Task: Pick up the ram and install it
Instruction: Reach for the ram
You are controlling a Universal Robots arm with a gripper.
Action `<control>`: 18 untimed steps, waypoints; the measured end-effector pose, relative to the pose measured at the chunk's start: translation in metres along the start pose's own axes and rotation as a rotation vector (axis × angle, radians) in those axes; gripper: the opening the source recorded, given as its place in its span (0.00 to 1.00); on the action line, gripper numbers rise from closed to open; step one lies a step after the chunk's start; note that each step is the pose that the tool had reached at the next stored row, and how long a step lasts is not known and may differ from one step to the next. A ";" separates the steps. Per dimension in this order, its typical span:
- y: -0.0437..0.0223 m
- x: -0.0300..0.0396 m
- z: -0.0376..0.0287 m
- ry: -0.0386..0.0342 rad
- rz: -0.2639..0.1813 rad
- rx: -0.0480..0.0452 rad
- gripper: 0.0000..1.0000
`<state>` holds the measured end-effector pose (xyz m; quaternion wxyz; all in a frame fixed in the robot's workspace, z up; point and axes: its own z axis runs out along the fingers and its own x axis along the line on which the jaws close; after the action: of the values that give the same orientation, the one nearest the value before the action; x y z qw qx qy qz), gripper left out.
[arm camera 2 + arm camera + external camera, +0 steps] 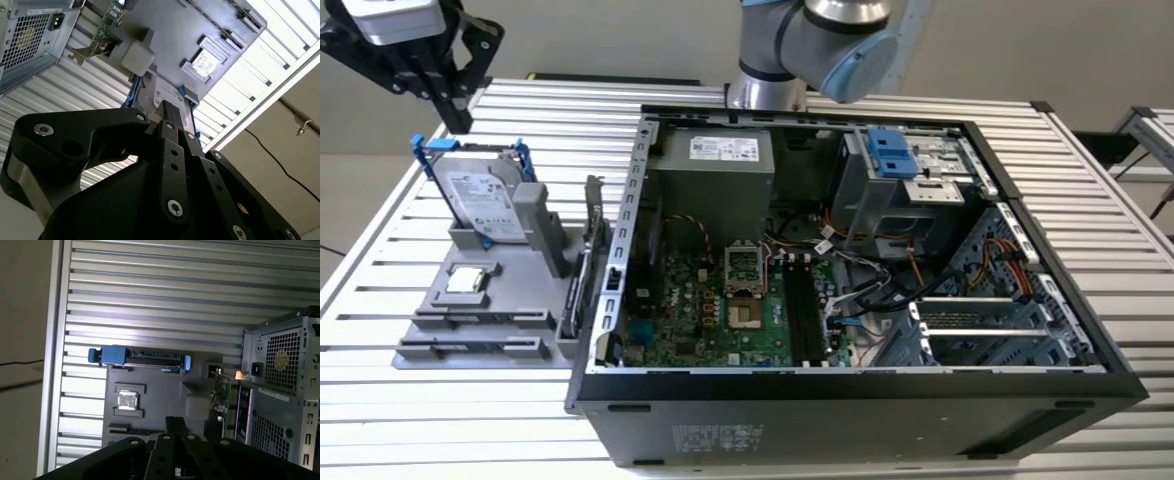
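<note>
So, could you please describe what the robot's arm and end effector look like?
The arm is a silver-grey tube with rounded joints and a light blue cap. The end effector is matte black, built of angular linkage plates pinned with silver screws, and has a pale grey body.

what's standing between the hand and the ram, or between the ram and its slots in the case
The hand hangs high over the grey tray's far end; the upright hard drive stands between it and the ram at the tray's near edge. Between ram and the motherboard slots stand an upright card and the case wall.
</note>
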<state>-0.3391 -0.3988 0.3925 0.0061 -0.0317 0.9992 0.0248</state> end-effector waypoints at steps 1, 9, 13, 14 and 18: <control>0.0001 0.0010 0.0000 0.0001 0.000 0.0000 0.00; 0.0006 0.0084 -0.0001 0.0010 0.000 0.0000 0.00; 0.0008 0.0120 -0.0001 0.0014 0.000 -0.0001 0.00; 0.0008 0.0129 -0.0001 0.0014 0.000 -0.0001 0.00; 0.0010 0.0158 -0.0002 0.0016 0.000 -0.0001 0.00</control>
<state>-0.3549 -0.3988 0.3925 0.0053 -0.0317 0.9992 0.0248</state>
